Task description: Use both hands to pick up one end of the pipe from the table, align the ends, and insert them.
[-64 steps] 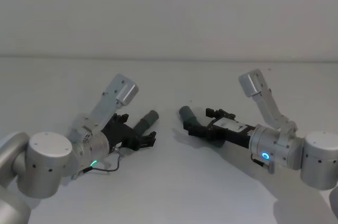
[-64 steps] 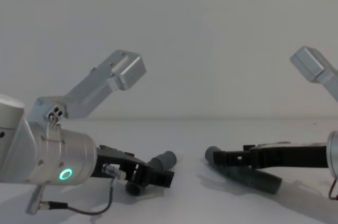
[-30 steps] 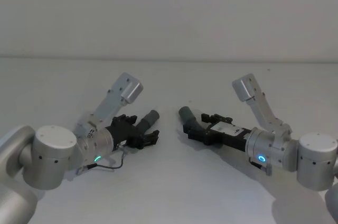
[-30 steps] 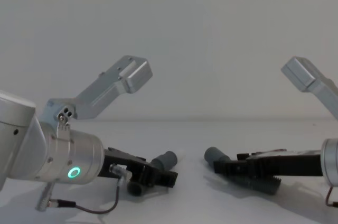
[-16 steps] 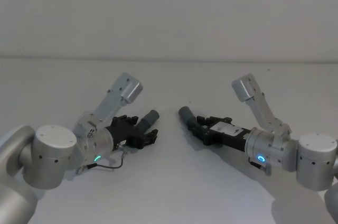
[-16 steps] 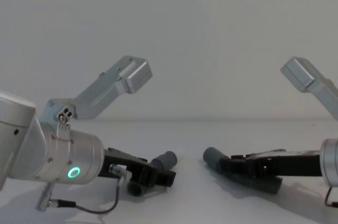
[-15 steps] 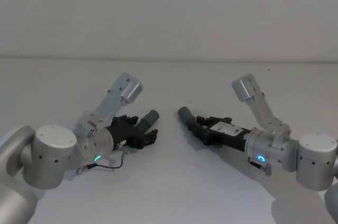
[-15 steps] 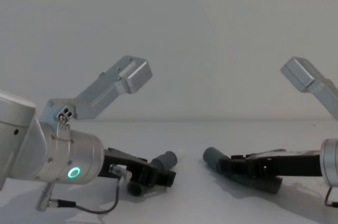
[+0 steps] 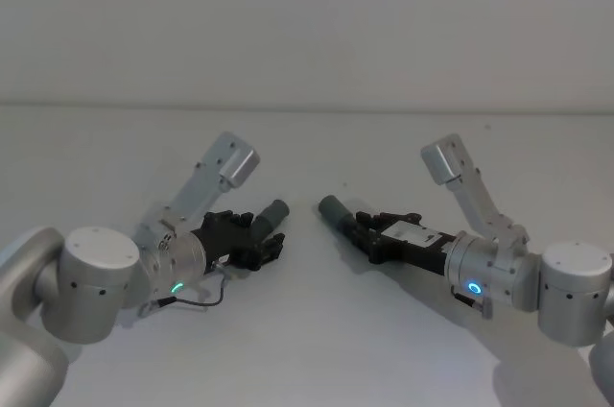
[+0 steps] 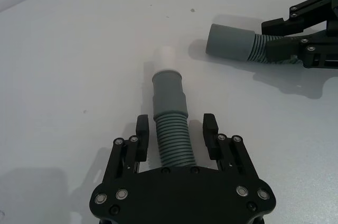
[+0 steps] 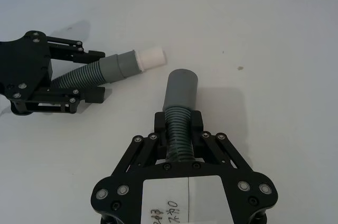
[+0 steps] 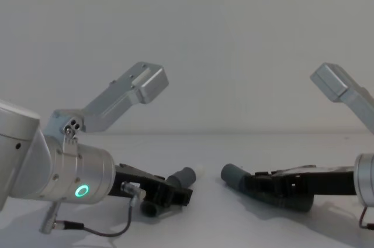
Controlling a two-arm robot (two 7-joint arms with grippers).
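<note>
Table: a plain pale surface is seen, and both arms are stretched low across it toward the middle.
Left gripper: it is placed left of centre, low over the table, on the arm marked by a green ring light.
Left fingers: they are spread apart, one on each side of the ribbed body, with a small gap seen on both sides.
Left hose piece: the dark grey ribbed length is straddled by the left gripper; its smooth cuff is pointed toward the centre and angled upward.
White tip: a short pale stub is seen protruding from that cuff.
Right gripper: it is placed right of centre, also low, and is pointed toward the left gripper.
Right fingers: they are pressed against the ribs from both sides, so the piece is clamped just behind its cuff.
Right hose piece: it is gripped with its plain grey cuff projecting past the fingertips and raised slightly.
Ends: the two cuffs are faced roughly toward each other near the table's middle but are kept apart, with bare table between them.
</note>
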